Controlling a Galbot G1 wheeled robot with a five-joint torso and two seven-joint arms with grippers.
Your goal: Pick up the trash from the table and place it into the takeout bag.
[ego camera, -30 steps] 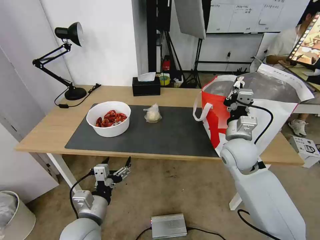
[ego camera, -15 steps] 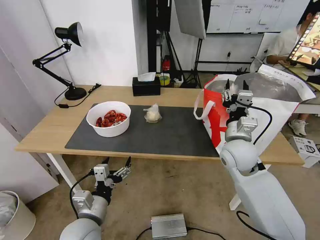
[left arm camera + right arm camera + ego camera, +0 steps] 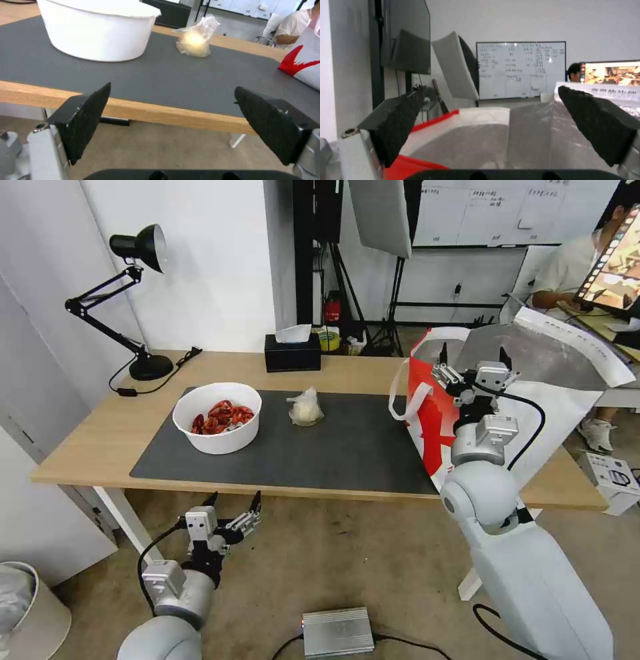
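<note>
On the dark mat [image 3: 347, 447] of the light-wood table [image 3: 87, 447] stand a white bowl of red shells [image 3: 217, 417] and a small knotted clear bag [image 3: 305, 409]. Both also appear in the left wrist view, the bowl [image 3: 96, 32] and the knotted bag [image 3: 194, 41]. The takeout bag [image 3: 427, 403] stands open at the table's right end, foil lining showing. My right gripper [image 3: 473, 352] hovers over its mouth, open and empty, facing the whiteboard beyond. My left gripper [image 3: 235, 500] is held open in front of the table's front edge [image 3: 150, 112], a little above table-top height.
A black tissue box [image 3: 292, 353] and a black desk lamp [image 3: 133, 280] stand along the table's back edge. On the floor lie a silver box [image 3: 337, 632] near my base, a white bin [image 3: 27, 607] at left and a carton [image 3: 613, 473] at right.
The right gripper's fingers, close together on something white a second ago, have spread wide above the takeout bag; the white thing no longer shows. The left arm has stayed put.
</note>
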